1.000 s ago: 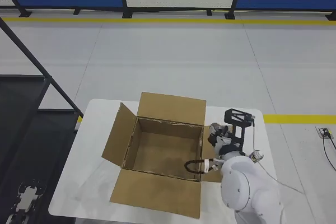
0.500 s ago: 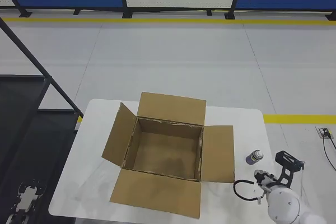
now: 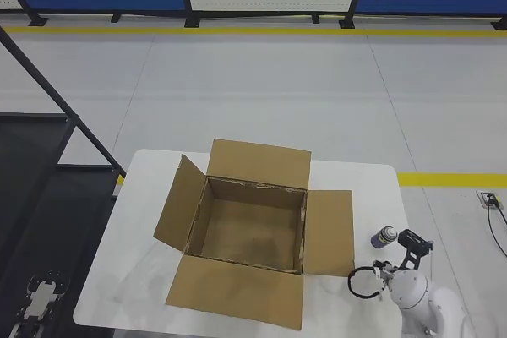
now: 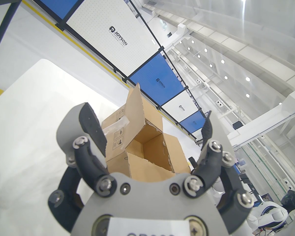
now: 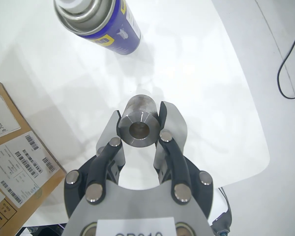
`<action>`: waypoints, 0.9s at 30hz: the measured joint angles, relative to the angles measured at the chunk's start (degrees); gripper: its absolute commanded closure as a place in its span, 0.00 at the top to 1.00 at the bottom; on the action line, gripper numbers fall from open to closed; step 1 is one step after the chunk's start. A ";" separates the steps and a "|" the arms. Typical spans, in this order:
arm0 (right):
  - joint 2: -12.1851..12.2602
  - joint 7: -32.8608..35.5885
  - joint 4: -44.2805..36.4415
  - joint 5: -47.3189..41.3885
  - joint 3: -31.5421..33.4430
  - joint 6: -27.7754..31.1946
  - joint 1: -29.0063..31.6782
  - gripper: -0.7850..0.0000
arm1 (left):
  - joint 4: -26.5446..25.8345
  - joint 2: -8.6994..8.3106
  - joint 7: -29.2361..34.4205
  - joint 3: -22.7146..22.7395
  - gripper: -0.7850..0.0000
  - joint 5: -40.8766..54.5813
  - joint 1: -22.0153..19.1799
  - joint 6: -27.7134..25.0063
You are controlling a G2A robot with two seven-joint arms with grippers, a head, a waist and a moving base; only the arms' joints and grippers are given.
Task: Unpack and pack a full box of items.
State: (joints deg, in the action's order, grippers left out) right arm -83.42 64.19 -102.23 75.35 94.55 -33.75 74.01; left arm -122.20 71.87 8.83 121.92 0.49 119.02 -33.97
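Observation:
An open cardboard box (image 3: 329, 232) stands in the middle of the white table (image 3: 144, 253), flaps spread, its inside looking bare. A blue spray can (image 3: 388, 237) stands upright to the right of the box's flap. My right arm (image 3: 410, 291) is at the table's front right corner. In the right wrist view, my right gripper (image 5: 139, 115) is shut on a short steel cylinder (image 5: 140, 124), held just above the tabletop a little short of the spray can (image 5: 98, 18). My left gripper (image 4: 147, 120) is open and holds nothing, some way from the box (image 4: 150, 146).
The box's labelled outer side stands beside the held cylinder. The table's rounded edge (image 5: 250, 114) is close on the other side, with a black cable (image 5: 285, 74) on the floor beyond. A dark metal rack (image 3: 34, 169) stands left of the table.
The right arm swung away from the box's right flap to the table's front right corner, then shifted slightly towards the spray can.

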 measured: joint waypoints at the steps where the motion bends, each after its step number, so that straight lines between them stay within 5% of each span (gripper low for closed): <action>1: 0.05 0.37 0.67 0.42 -0.02 -0.09 -0.52 0.00 | 0.00 0.00 0.00 0.00 1.00 0.00 0.00 0.00; 5: 0.22 1.29 3.58 1.18 0.21 -0.14 -2.78 0.00 | 0.00 0.00 0.00 0.00 1.00 0.00 0.00 0.00; 9: 0.32 1.85 5.92 2.03 0.03 -0.57 -4.26 0.15 | 0.00 0.00 0.00 0.00 1.00 0.00 0.00 0.00; 12: 0.38 2.30 7.12 2.00 0.04 -0.61 -4.90 0.35 | 0.00 0.00 0.00 0.00 1.00 0.00 0.00 0.00; 18: 0.44 2.03 8.18 1.47 0.20 -0.94 -5.21 0.47 | 0.00 0.00 0.00 0.00 1.00 0.00 0.00 0.00; 19: 0.44 1.92 8.05 1.35 0.23 -1.04 -5.07 0.53 | 0.00 0.00 0.00 0.00 1.00 0.00 0.00 0.00; 20: 0.44 1.74 7.80 1.23 0.29 -1.21 -4.89 0.75 | 0.00 0.00 0.00 0.00 1.00 0.00 0.00 0.00; 23: 0.45 0.95 6.16 0.86 0.67 -1.73 -3.86 0.80 | 0.00 0.00 0.00 0.00 1.00 0.00 0.00 0.00; 27: 0.34 -1.86 0.40 -0.47 2.46 -4.85 -0.88 1.00 | 0.00 0.00 0.00 0.00 1.00 0.00 0.00 0.00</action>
State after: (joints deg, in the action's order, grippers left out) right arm -83.08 62.33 -101.84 74.88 97.01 -38.59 73.13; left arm -122.20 71.87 8.83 121.92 0.49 119.02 -33.97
